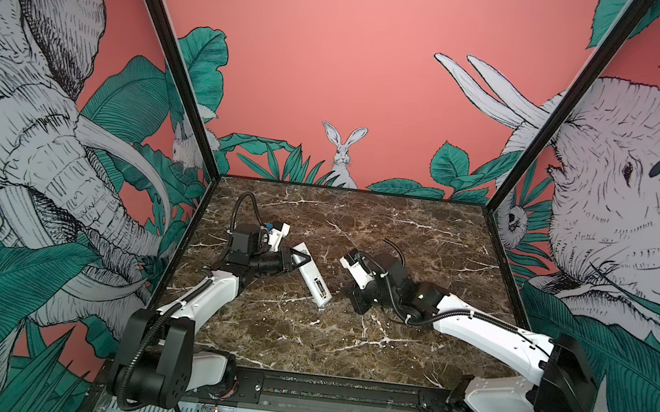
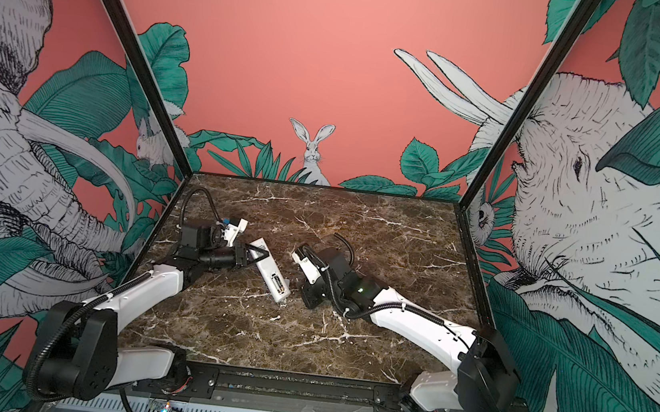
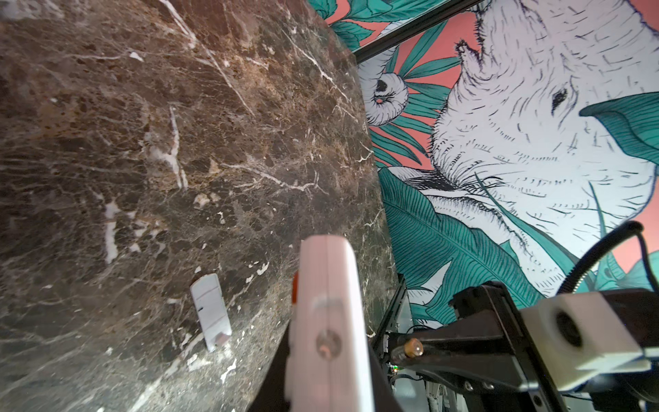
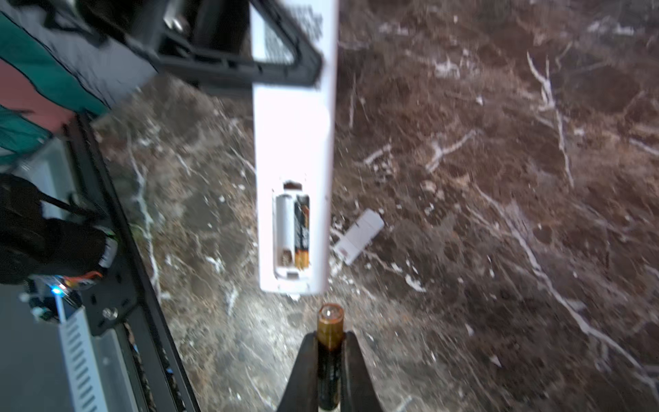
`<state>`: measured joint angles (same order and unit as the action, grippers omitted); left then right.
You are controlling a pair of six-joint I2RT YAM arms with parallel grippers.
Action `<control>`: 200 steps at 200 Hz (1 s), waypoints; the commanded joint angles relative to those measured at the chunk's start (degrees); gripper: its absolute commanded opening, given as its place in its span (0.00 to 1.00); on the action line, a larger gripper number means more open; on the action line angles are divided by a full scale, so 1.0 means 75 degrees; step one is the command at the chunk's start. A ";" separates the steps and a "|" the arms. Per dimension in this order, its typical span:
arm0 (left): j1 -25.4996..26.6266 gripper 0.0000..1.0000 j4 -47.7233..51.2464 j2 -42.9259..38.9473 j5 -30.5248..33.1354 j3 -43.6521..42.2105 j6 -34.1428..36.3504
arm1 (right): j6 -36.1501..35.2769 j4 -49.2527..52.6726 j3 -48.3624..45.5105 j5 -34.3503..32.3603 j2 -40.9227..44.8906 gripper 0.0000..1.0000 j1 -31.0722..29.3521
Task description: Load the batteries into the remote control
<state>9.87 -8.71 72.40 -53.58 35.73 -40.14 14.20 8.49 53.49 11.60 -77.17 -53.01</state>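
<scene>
My left gripper (image 1: 298, 260) (image 2: 255, 254) is shut on the remote control (image 1: 312, 274) (image 2: 271, 271) (image 3: 326, 314), gripping its upper half and holding it back side up. In the right wrist view the remote control (image 4: 294, 142) shows an open compartment with one battery (image 4: 301, 232) seated in it and a bare slot beside that. My right gripper (image 4: 330, 335) (image 1: 348, 290) is shut on the other battery (image 4: 330, 321) (image 3: 408, 349). The battery's copper end points at the remote's near end, a short gap away.
The small white cover piece (image 4: 358, 235) (image 3: 211, 312) lies flat on the marble table (image 1: 306, 338) beside the remote's compartment end. Painted walls close in the back and both sides. A black rail (image 1: 342, 392) runs along the front edge.
</scene>
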 commanded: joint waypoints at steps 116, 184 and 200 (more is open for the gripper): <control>0.0024 0.00 -0.3256 -0.0124 -0.1377 -0.0450 -0.2046 | 0.0393 -0.3590 -0.0363 0.0173 -0.0719 0.10 -0.0327; 0.0031 0.00 -0.3406 -0.0092 -0.1407 -0.0449 -0.2147 | 0.0192 -0.3335 -0.0475 -0.0069 -0.0736 0.12 -0.0382; 0.0031 0.00 -0.3479 -0.0057 -0.1402 -0.0438 -0.2179 | 0.0192 -0.3317 -0.0566 -0.0096 -0.0656 0.14 -0.0392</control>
<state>9.85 -30.37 72.42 -61.93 32.82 -54.54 16.27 -15.57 50.74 11.92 -82.65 -55.33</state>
